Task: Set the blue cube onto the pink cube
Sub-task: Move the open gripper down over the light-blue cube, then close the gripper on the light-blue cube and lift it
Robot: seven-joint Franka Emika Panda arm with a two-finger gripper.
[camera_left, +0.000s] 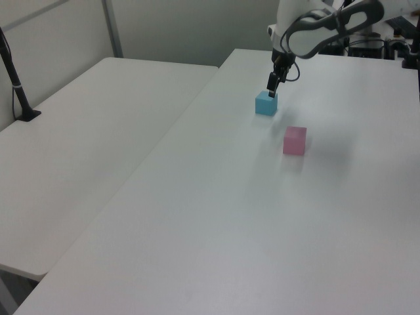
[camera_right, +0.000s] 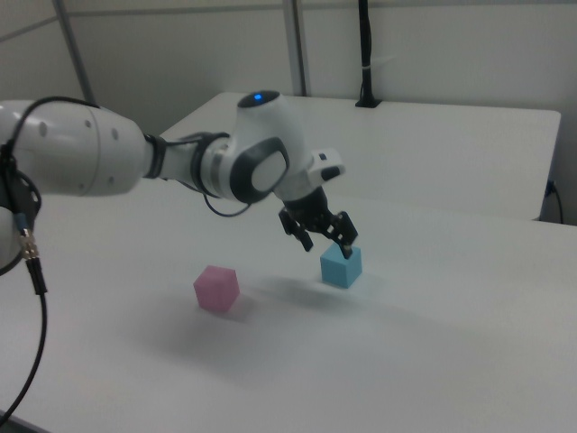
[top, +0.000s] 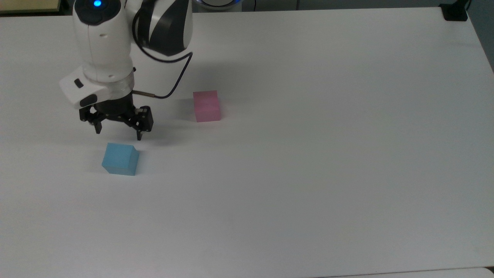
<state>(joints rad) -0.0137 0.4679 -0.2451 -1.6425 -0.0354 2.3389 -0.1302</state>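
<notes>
arm shell [top: 102, 42]: glossy white, rounded segments, fat cylindrical links
joint band [top: 166, 25]: dark grey/black curved panel between white shells
status light [top: 95, 3]: small blue glow on top of a white link; also seen in the right view [camera_right: 260, 96]
wrist flange [top: 83, 92]: white blocky housing, two small dark oval marks on its face
cable [top: 175, 79]: thin black, loops from wrist side up to the dark joint; short metal-coloured plug end near the wrist
pincer [top: 117, 133]: black, angular body, two short dark fingers [top: 139, 135], spread apart
second cable [camera_right: 32, 298]: black, hangs at the right view's left edge
</notes>
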